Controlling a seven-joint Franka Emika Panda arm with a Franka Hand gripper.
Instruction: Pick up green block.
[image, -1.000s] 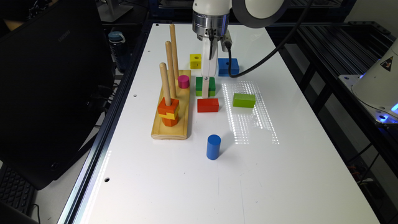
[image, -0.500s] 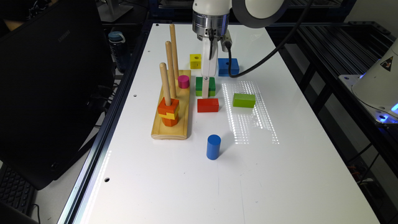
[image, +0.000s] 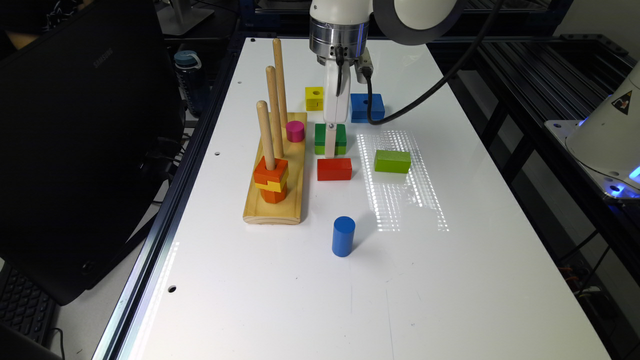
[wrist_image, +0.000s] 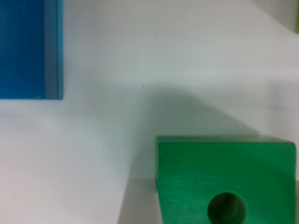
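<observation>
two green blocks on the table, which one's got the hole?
The two-tone green block under the hand; its round hole shows in the wrist view. The lime block is solid.

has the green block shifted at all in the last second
No. In the exterior view the green block sits the same way between the red block and the yellow block.

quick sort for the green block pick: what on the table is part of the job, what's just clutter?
Job:
- green block with the hole, dark over lime
- hand, down at that block

Clutter:
- lime block, no hole
- red block
- blue block
- yellow block
- pink cylinder
- blue cylinder
- peg board with orange pieces
</observation>
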